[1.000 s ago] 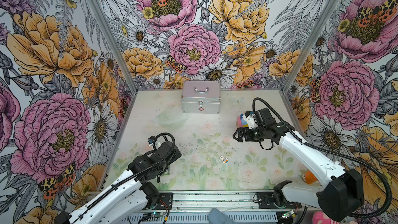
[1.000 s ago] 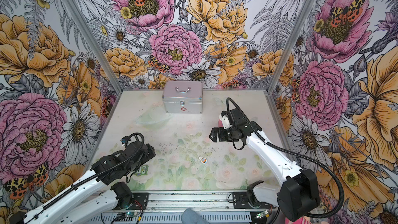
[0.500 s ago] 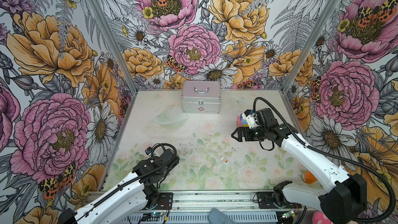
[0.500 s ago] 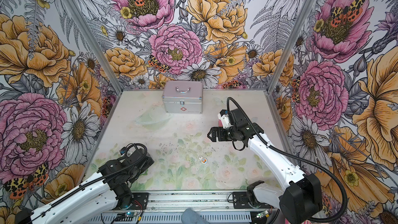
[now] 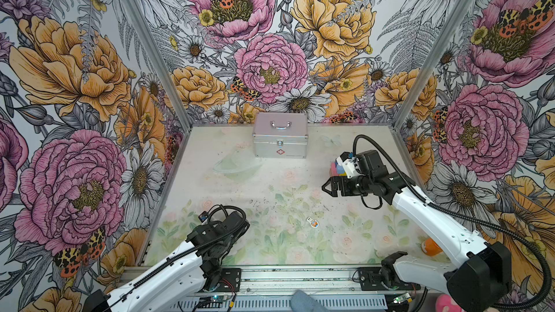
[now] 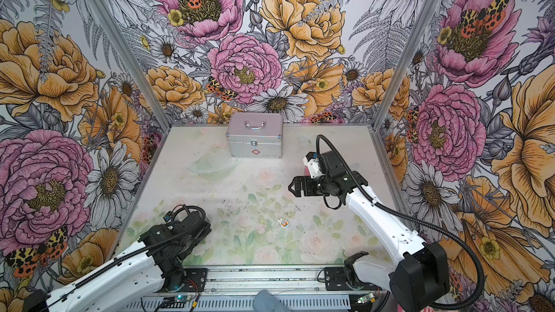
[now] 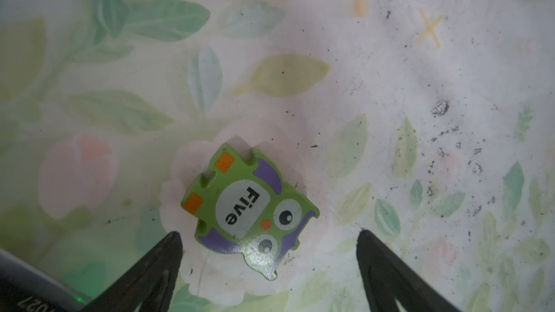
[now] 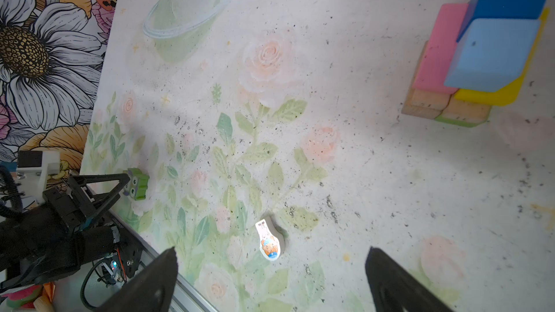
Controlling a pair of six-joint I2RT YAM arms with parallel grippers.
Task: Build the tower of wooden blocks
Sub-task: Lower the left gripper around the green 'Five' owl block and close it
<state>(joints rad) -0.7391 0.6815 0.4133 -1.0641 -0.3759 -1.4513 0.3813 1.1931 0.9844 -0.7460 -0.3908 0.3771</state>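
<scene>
The tower point(image 8: 480, 55) stands on tan and green wood blocks, with yellow and pink above and dark blue and light blue on top. In both top views it is mostly hidden behind my right wrist point(image 5: 338, 168) point(image 6: 306, 171). A green owl piece point(image 7: 249, 205) marked "Five" lies flat between the tips of my open left gripper point(image 7: 268, 234), touching neither; the right wrist view also shows the owl point(image 8: 138, 187). A small bear figure piece point(image 8: 270, 241) point(image 5: 313, 222) point(image 6: 283, 222) lies mid-table. My right gripper point(image 8: 270, 250) point(image 5: 327, 186) point(image 6: 292, 187) hovers open and empty beside the tower.
A silver metal case point(image 5: 280, 139) point(image 6: 255, 139) stands at the back centre. A clear plastic dish point(image 5: 237, 165) point(image 8: 180, 22) lies in front of it to the left. The left arm's wrist point(image 5: 222, 229) hides its gripper in both top views. An orange object point(image 5: 431, 247) sits at the front right.
My left arm has drawn back toward the front edge and come down over the owl piece, its jaws narrowing a little. The right arm has barely moved.
</scene>
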